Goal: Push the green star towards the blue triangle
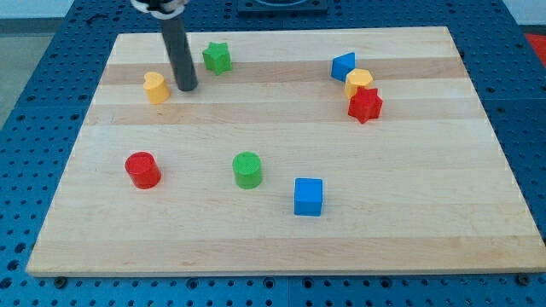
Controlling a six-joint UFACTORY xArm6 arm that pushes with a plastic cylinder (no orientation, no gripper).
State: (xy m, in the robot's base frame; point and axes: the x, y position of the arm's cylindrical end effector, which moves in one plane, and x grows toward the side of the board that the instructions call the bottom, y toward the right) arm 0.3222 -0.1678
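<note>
Single view of the wooden counter point(281, 247). No gripper on this rig, so there is no open-or-closed state to record; the arm ends in a dark rod, and my tip point(187, 88) rests on the board in the far-left area.

Task objects: the green star point(217, 57) sits far and left of centre, just right of and beyond my tip, near it but apart. The blue triangle point(343, 66) lies well apart to the right, at about the same depth. It touches or nearly touches a yellow block point(359, 81), rounded, exact shape unclear, which in turn sits against the red star point(364, 105).

Other blocks: a yellow block point(155, 86) just left of my tip, shape unclear; a red cylinder point(142, 169), a green cylinder point(247, 169) and a blue cube point(308, 196) spread along the near half, clear of the intended path.

Judgement: my tip stands on the star's left side, opposite the triangle, which suits a rightward push. It is about a star's width nearer than the star's centre, so a straight rightward stroke would likely pass in front of the star. Shifting farther first seems wise. Contact not yet made.
</note>
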